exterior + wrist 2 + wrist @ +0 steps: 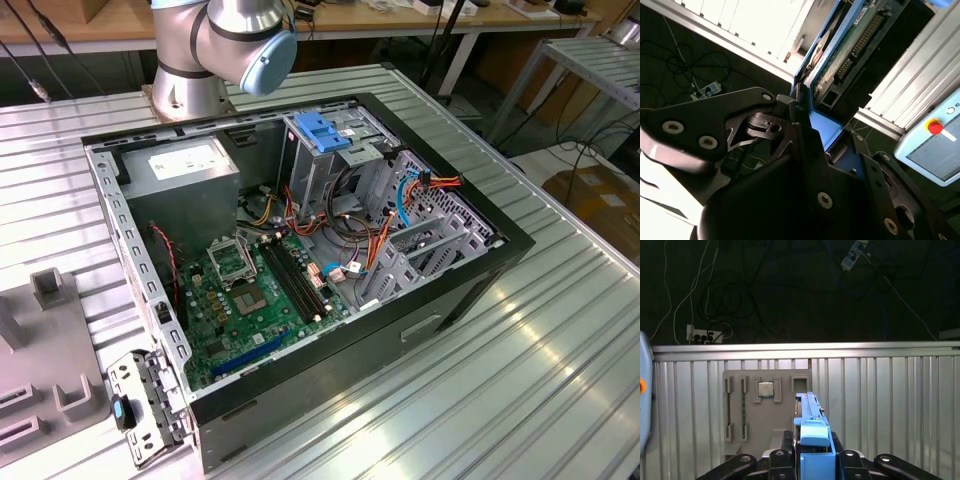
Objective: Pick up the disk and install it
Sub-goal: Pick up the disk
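Note:
The disk [810, 422] is a dark flat drive with bright blue carrier rails, seen edge-on and upright in the first wrist view. In the second wrist view the disk [852, 42] shows its green circuit board and connector, with a blue rail along it. My gripper [812, 462] is shut on the disk, its black fingers [800, 115] pressing on the blue carrier end. The disk is held above the ribbed metal table [880, 405], over a grey fixture plate [740, 410]. The open computer case [480, 260] lies on the table in the exterior view.
Inside the case sit a motherboard [250, 290], a power supply [185, 165] and a drive cage with a light-blue latch [322, 130]. The arm's base [200, 60] stands behind the case. A small chip [765, 389] rests on the fixture plate. A pendant with a red button [935, 127] hangs nearby.

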{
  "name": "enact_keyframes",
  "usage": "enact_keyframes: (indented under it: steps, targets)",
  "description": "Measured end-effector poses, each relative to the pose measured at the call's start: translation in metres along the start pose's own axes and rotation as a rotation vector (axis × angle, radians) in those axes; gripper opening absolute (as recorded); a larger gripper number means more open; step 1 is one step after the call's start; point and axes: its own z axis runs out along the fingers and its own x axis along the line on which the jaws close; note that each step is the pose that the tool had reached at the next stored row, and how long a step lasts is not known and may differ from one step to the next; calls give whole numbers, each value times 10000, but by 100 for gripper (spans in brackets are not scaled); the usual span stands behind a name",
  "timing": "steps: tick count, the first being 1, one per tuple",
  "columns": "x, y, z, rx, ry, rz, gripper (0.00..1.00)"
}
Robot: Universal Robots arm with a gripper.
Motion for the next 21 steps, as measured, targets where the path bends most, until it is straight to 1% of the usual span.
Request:
enact_keyframes:
  steps: [5,10,15,21]
  targets:
    - [-1,-1,-74,0,0,0,37]
    - [-2,-1,-112,1,0,0,37]
    - [-3,-2,-175,0,0,0,37]
    - [-4,-3,-222,0,0,0,37]
